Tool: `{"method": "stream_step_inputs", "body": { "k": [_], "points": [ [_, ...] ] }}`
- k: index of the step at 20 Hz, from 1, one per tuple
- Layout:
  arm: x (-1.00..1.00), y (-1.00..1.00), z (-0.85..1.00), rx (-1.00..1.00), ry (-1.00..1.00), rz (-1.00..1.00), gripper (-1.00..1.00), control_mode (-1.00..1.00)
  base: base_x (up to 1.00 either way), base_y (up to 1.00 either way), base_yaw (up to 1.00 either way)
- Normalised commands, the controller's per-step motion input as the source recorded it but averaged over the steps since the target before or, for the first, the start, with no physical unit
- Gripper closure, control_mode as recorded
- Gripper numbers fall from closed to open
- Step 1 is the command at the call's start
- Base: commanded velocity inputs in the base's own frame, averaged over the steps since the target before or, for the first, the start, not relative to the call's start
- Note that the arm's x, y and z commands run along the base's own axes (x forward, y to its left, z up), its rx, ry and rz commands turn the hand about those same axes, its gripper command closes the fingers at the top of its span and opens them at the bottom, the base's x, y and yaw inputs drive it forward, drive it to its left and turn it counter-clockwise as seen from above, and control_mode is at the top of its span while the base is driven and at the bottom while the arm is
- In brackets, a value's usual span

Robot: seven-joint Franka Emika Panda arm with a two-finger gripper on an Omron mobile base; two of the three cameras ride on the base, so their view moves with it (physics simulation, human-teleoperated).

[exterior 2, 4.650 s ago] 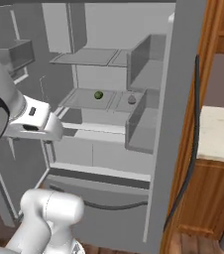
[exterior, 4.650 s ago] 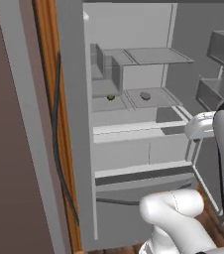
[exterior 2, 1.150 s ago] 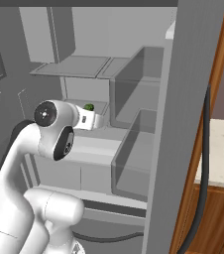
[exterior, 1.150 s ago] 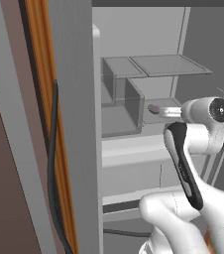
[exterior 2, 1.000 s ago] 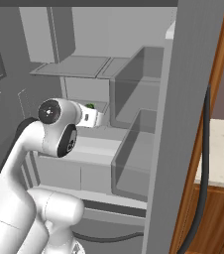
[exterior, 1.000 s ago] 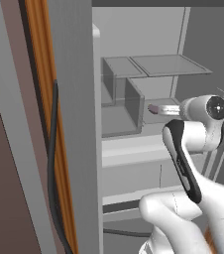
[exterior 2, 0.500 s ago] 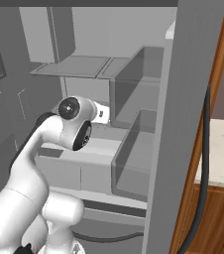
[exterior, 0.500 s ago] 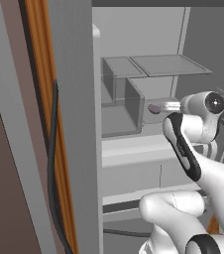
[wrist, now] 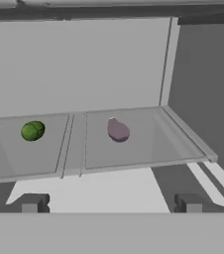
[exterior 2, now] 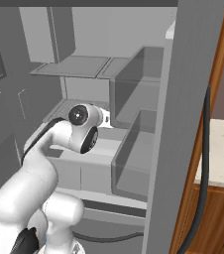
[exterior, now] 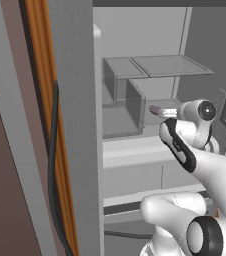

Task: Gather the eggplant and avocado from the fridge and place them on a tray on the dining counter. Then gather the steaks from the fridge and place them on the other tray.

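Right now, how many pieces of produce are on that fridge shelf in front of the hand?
2. The avocado lies on the shelf's left section, the eggplant on the right section, apart. Other shelves could hold more out of sight.

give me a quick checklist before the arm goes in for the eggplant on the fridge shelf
1. Fridge door open: ok.
2. Eggplant in sight, lying on the shelf: ok.
3. Avocado apart from the eggplant, to its left in the hand view: ok.
4. Hand open and empty: ok.
5. Hand short of the shelf, nothing between it and the eggplant: ok.
6. Steaks located: cannot tell.
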Motion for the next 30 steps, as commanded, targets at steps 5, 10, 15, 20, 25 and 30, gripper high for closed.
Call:
{"method": "stream_step_inputs", "body": {
  "k": [5,10,15,20,25,30],
  "points": [
    [0.53,-0.01,-0.10,0.00,0.00,0.00,-1.00,-1.00,0.00,0.00,0.00],
    [0.51,-0.09,0.00,0.00,0.00,0.00,-1.00,-1.00,0.00,0.00,0.00],
    [0.38,-0.18,-0.03,0.00,0.00,0.00,-1.00,-1.00,0.00,0.00,0.00],
    [0.21,-0.12,0.00,0.00,0.00,0.00,-1.00,-1.00,0.00,0.00,0.00],
    [0.28,-0.02,-0.07,0.00,0.00,0.00,-1.00,-1.00,0.00,0.00,0.00],
    [0.25,-0.02,-0.21,0.00,0.02,0.00,-1.00,-1.00,0.00,0.00,0.00]
  ]
}}
